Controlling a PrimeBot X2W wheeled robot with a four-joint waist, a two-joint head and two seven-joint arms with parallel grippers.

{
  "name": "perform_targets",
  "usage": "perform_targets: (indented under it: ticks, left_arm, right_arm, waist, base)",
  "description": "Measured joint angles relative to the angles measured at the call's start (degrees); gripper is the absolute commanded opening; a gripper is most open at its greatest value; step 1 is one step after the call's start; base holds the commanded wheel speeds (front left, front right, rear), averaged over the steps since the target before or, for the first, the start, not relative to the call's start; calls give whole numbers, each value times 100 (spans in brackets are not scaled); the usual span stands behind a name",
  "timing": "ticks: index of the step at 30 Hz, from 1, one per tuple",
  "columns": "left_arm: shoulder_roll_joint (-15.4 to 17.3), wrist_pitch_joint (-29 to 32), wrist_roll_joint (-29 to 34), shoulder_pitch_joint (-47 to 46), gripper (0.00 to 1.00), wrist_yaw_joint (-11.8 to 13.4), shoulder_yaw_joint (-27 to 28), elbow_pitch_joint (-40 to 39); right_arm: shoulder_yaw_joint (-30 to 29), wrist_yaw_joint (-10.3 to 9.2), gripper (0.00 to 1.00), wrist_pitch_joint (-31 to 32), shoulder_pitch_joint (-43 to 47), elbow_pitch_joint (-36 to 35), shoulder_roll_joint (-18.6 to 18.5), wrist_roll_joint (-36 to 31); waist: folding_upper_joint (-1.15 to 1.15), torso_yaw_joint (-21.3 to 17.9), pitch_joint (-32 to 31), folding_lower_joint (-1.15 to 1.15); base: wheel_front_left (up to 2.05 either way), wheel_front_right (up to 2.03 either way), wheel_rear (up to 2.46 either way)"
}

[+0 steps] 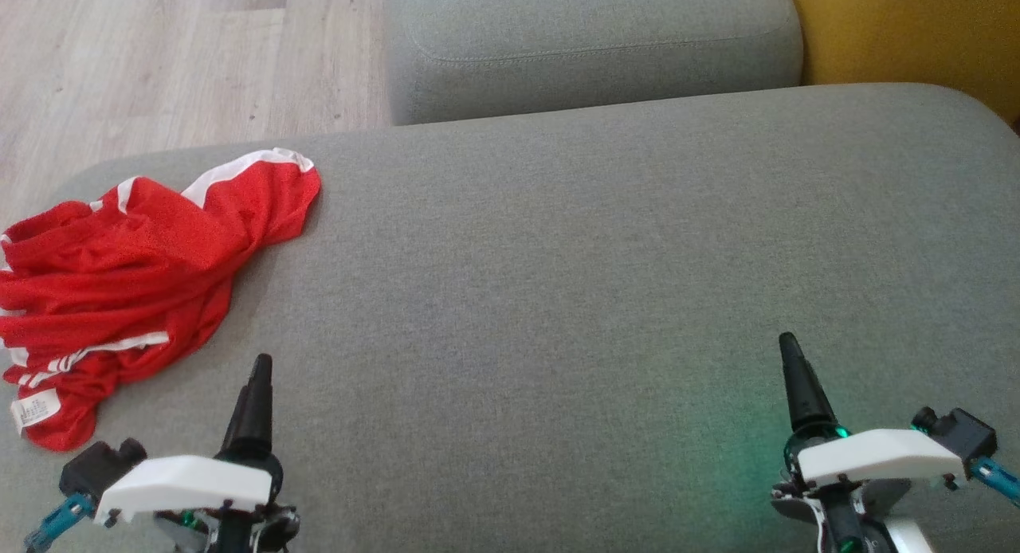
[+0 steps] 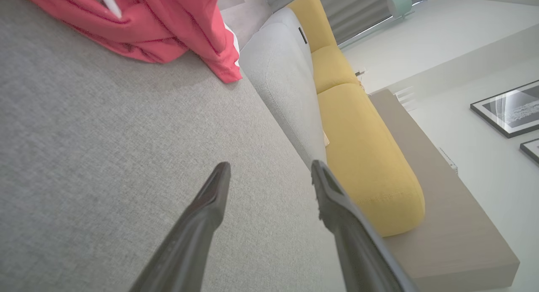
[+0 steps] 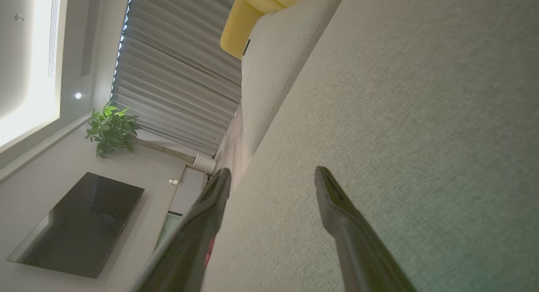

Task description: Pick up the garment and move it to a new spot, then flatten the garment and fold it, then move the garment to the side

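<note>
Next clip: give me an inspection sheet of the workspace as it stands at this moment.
Surface: grey fabric seat, smooth and flat.
Job's things: red jersey with white stripes, crumpled at the seat's left edge, not yet flattened or folded.
Clutter: nothing seen.
Grippers: left pincer open, close to the jersey but apart from it; right pincer open, above the seat at the right, holding nothing.
Cables: a short blue lead at the left wrist and another at the right, both apart from the jersey.
Surroundings: wood floor, grey cushion, yellow sofa, potted plant, blinds, dark screen, framed pictures.
</note>
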Motion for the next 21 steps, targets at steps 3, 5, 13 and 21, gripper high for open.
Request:
perform_targets:
  ticks: [3, 5, 13, 21]
  left_arm:
    - [40, -51, 221, 2, 100, 49, -63, -63]
    - [55, -98, 356, 2, 100, 94, -130, -109]
    - [129, -225, 932, 93, 100, 245, -281, -242]
    - [191, -349, 1506, 143, 100, 402, -407, -372]
  right_arm:
    - [56, 0, 100, -45, -2, 2, 1, -222]
    - [76, 0, 100, -84, -2, 3, 1, -359]
    - [245, 0, 100, -193, -2, -27, 4, -929]
    - [389, 0, 100, -342, 2, -81, 4, -1496]
  waist:
    - [0, -4, -22, 0]
    - [0, -7, -36, 0]
    - [0, -3, -84, 0]
    - [0, 11, -147, 0]
  base:
    - [0, 0, 0]
    - [0, 0, 0]
    - [0, 0, 0]
    - [0, 0, 0]
